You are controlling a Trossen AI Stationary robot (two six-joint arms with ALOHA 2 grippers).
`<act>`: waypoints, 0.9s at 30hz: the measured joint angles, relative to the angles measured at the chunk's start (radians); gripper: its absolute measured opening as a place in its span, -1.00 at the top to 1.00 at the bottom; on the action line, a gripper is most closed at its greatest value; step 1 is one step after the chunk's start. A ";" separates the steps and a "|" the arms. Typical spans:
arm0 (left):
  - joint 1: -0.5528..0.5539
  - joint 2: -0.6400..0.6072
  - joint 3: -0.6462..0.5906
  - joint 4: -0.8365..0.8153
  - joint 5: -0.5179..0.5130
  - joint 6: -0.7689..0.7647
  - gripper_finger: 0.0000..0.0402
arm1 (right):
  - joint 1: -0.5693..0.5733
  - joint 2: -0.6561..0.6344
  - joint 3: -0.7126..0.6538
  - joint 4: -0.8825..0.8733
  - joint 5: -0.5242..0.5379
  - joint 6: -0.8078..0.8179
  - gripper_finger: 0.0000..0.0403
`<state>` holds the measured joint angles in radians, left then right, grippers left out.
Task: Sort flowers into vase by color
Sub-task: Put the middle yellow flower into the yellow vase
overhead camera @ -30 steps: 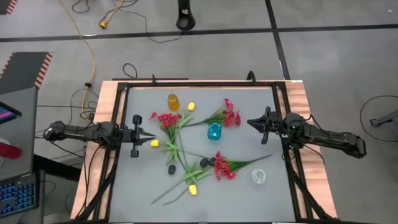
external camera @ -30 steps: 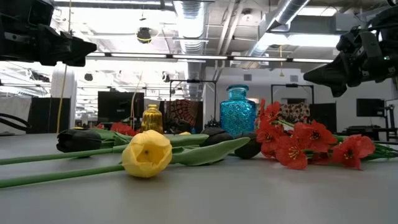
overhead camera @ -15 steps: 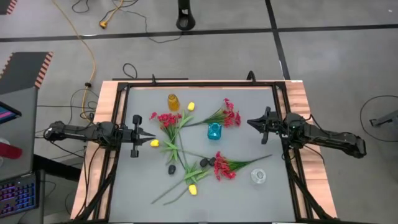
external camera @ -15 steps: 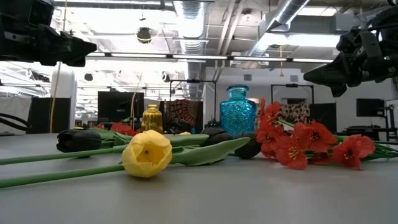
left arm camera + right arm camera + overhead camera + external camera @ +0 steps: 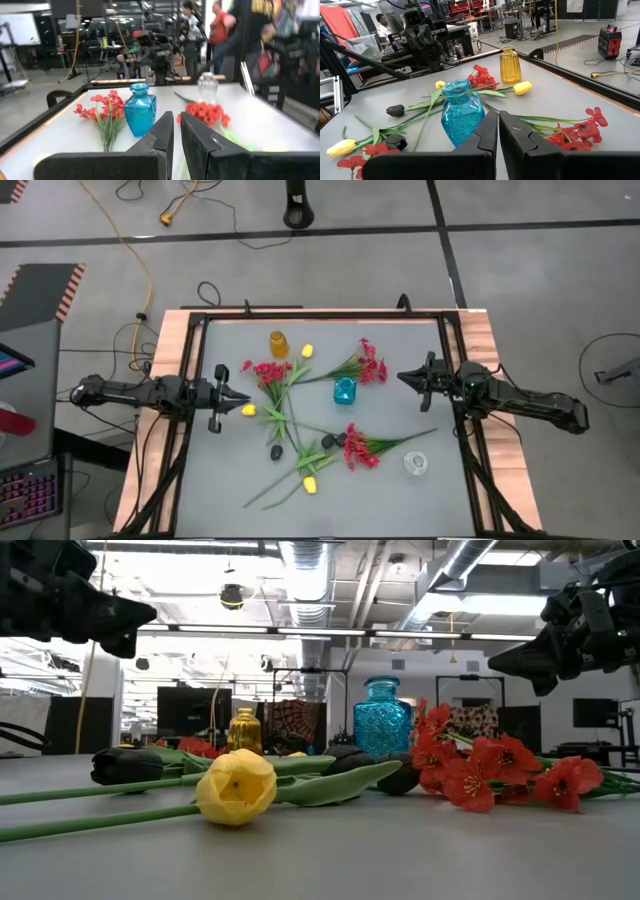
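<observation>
The flowers lie scattered flat on the grey table [image 5: 230, 480]. Among them are yellow tulips [image 5: 310, 484] [image 5: 236, 787], black tulips [image 5: 276, 451] [image 5: 127, 765] and red blossom sprays [image 5: 362, 448] [image 5: 480, 770], their green stems crossing. A yellow vase [image 5: 278, 343], a blue vase [image 5: 345, 391] [image 5: 462, 112] and a clear vase [image 5: 416, 464] stand upright among them. My left gripper [image 5: 245, 401] [image 5: 176, 131] hovers level at the table's left side. It is shut, holds nothing, and points toward the flowers. My right gripper [image 5: 402, 377] [image 5: 498, 131] hovers at the right side, also shut, with nothing between its fingers.
A black frame [image 5: 320, 315] runs along the table's edges, with wooden borders [image 5: 485, 340] outside it. Bare tabletop lies along the near edge and at the far right corner. People and equipment stand in the room beyond the table.
My left gripper has rolled a little about the line it points along, staying in place and shut. The flowers, the vases and the right arm have kept still.
</observation>
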<state>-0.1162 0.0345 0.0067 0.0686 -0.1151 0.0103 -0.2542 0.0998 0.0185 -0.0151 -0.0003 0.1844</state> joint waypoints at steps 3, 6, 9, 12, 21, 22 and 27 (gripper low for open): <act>0.000 0.000 0.000 0.014 -0.050 -0.071 0.88 | 0.000 0.000 0.000 0.000 0.000 0.000 0.77; 0.000 0.000 0.000 0.014 -0.090 -0.139 0.84 | 0.000 0.000 0.000 0.000 0.000 0.000 0.77; 0.000 0.000 0.000 0.014 -0.112 -0.193 0.74 | 0.000 0.000 0.000 0.000 0.000 -0.021 0.77; 0.000 0.000 0.000 0.013 -0.136 -0.222 0.61 | 0.000 0.000 0.000 0.000 0.000 -0.024 0.77; 0.000 0.000 0.000 0.013 -0.204 -0.510 0.16 | 0.000 0.000 0.000 0.001 0.000 -0.025 0.77; 0.000 0.000 0.000 0.013 -0.204 -0.543 0.13 | 0.000 0.000 0.000 0.001 0.000 -0.025 0.77; 0.000 0.002 0.000 0.014 -0.204 -0.605 0.06 | 0.000 0.000 0.000 0.001 0.000 -0.026 0.77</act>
<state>-0.1162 0.0361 0.0067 0.0822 -0.3188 -0.5950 -0.2539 0.0994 0.0185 -0.0143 -0.0002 0.1588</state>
